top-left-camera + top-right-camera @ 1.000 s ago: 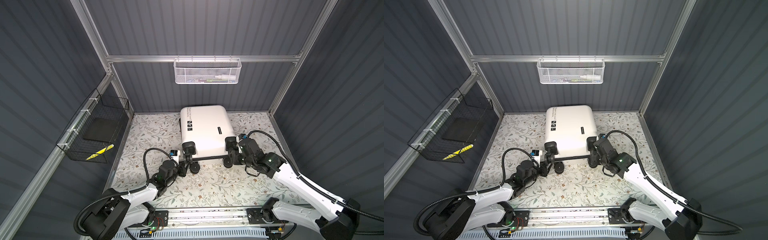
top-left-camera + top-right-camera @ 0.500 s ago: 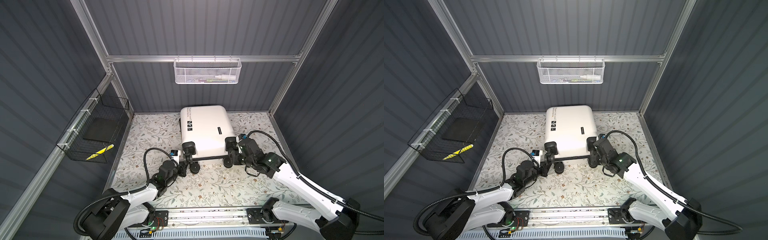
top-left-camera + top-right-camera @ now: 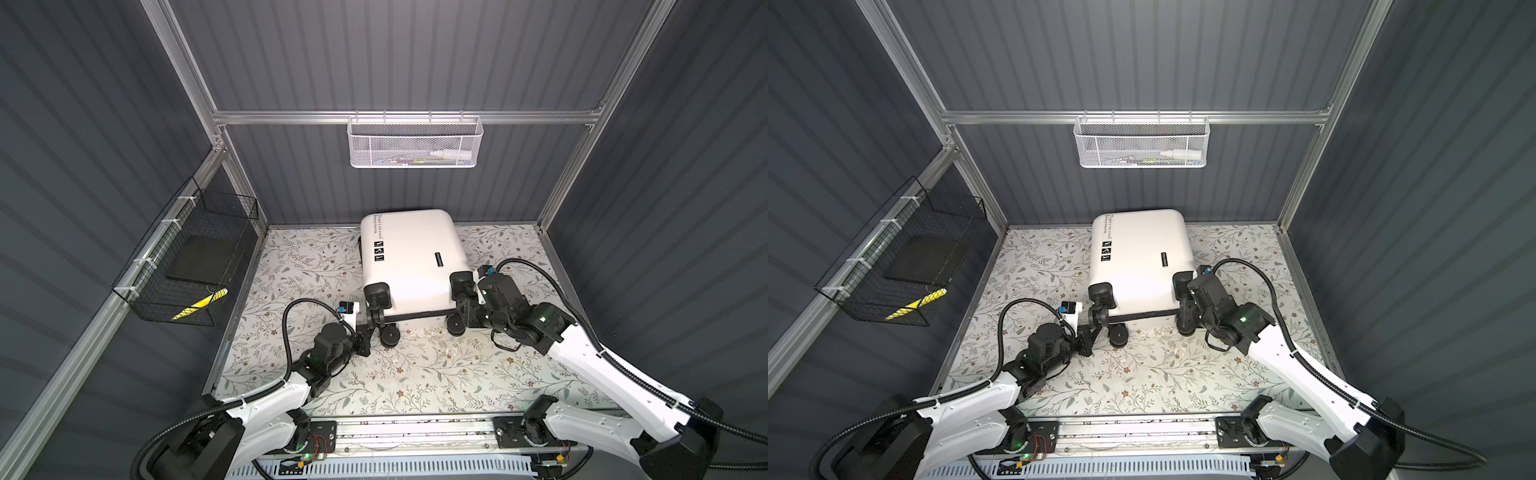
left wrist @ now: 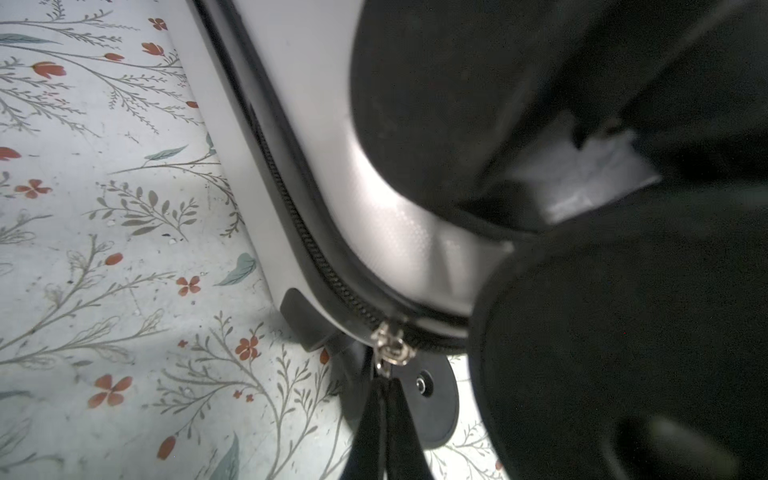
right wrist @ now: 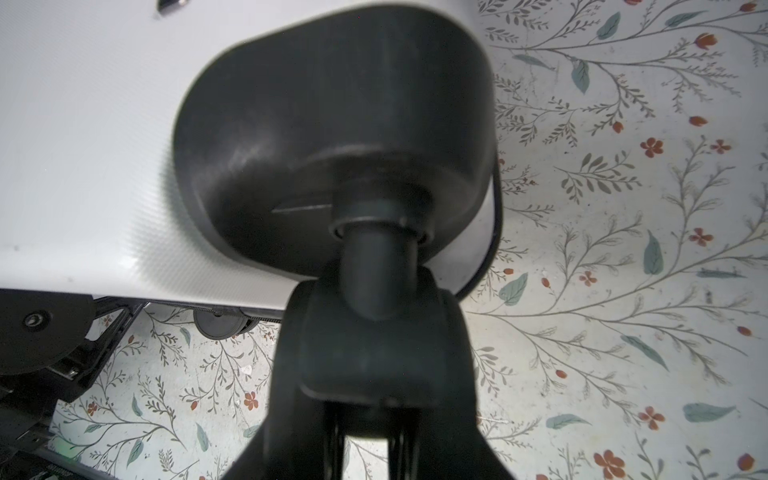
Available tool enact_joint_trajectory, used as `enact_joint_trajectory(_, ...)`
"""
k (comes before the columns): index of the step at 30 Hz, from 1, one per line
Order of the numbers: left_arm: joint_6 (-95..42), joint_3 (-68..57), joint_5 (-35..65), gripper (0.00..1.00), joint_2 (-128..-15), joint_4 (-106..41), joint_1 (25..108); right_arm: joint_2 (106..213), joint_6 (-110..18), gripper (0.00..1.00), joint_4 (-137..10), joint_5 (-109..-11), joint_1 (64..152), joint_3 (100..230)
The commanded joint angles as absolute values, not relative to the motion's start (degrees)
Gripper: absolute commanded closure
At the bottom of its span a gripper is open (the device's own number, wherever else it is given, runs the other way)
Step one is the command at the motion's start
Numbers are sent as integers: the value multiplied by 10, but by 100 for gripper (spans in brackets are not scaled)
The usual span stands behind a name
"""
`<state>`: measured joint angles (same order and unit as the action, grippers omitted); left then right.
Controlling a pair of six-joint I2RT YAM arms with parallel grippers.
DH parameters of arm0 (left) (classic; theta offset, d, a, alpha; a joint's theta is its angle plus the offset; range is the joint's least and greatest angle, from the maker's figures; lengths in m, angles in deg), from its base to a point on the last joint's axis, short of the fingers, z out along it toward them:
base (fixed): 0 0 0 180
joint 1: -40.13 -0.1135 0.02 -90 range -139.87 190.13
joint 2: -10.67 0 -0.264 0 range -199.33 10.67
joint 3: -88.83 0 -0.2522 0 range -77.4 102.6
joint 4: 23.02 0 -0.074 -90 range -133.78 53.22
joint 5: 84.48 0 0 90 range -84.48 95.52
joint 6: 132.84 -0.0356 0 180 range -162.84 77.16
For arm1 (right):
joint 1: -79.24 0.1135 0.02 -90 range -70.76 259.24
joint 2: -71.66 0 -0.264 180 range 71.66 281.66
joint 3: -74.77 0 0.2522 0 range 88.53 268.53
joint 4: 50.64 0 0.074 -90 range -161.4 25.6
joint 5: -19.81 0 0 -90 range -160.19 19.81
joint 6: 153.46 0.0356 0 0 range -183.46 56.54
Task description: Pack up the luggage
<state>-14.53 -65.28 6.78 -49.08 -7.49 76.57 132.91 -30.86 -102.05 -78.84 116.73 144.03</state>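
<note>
1. Well left of the luggage (image 3: 411,257), the black wire basket (image 3: 166,253) hangs on the side wall, with a dark slab and a yellow-striped item inside.
2. At the luggage's near left corner, my left gripper (image 3: 370,330) is pinched closed on the zipper pull (image 4: 381,371). Only the left wrist view shows the silver slider (image 4: 390,347) and the zip teeth (both top views give just a dark tangle there). A blurred black wheel housing (image 4: 457,104) blocks much of that view.
3. The luggage lies flat and closed, lettered shell up, at the back middle of the floral table (image 3: 415,374), wheels toward me.
4. Above and behind the luggage hangs the white mesh basket (image 3: 415,149).
5. At the luggage's near right corner, my right gripper (image 3: 462,308) is clamped around a caster (image 5: 365,353). The caster fills the right wrist view and hides the fingertips.
</note>
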Motion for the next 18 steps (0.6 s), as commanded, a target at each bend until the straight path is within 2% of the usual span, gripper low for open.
enact_joint_trajectory(1,-162,-662,37,100,-461,-108,763,1319,-308,99,-1027,-795,1167,1470)
enact_joint_trajectory(18,-203,-633,51,100,-396,-217,763,1322,-303,100,-1027,-794,1168,1484)
